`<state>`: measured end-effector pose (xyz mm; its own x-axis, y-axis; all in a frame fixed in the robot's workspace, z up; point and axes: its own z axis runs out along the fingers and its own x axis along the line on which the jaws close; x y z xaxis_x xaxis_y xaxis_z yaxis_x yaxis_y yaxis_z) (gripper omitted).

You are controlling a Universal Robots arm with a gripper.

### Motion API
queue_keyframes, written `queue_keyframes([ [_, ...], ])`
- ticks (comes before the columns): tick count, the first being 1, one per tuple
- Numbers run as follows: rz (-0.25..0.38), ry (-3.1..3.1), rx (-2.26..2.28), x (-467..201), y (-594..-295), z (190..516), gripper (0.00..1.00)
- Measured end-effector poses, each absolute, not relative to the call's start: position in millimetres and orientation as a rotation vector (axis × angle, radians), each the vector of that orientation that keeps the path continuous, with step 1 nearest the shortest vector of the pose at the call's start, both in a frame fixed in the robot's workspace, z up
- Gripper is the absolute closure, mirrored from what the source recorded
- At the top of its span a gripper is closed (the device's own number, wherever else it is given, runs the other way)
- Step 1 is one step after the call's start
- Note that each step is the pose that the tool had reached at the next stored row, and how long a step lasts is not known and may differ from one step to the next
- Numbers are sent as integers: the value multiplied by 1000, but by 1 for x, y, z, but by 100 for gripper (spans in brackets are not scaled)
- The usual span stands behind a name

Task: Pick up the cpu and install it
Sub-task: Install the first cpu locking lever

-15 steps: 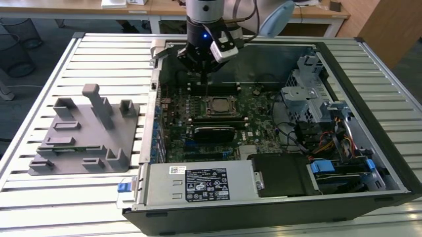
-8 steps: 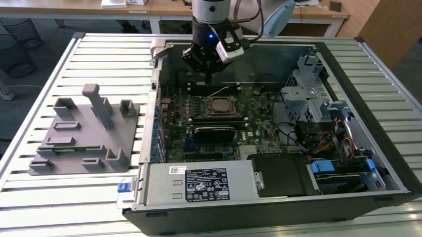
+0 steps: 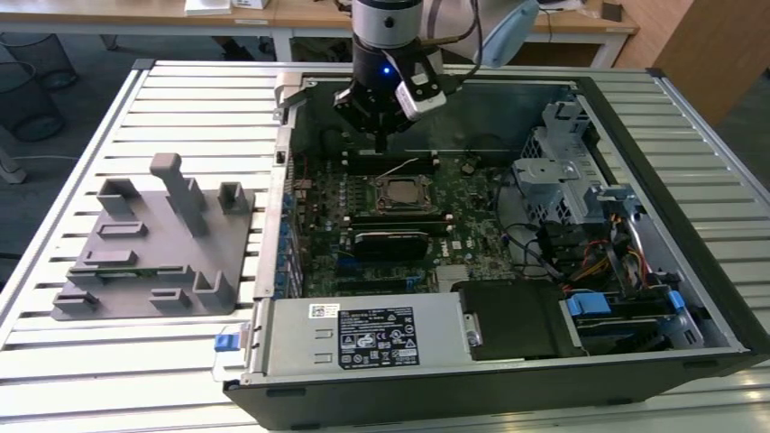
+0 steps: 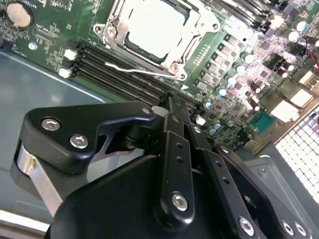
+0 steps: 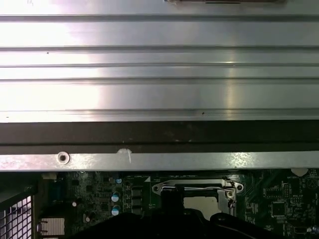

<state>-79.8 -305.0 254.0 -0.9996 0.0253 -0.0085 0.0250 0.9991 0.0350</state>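
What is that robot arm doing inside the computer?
The robot's gripper hangs over the open computer case, just above the green motherboard. The cpu, a small silvery square chip, already sits in its socket on the board, with the metal frame around it. The gripper is close to the chip but not touching it. Beside the case, a grey plastic holder block stands on the slatted table.
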Motion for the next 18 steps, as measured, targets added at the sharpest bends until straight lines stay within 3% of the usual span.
queue_keyframes([
  [18, 56, 3132, 16, -78, -310, 248, 88],
])
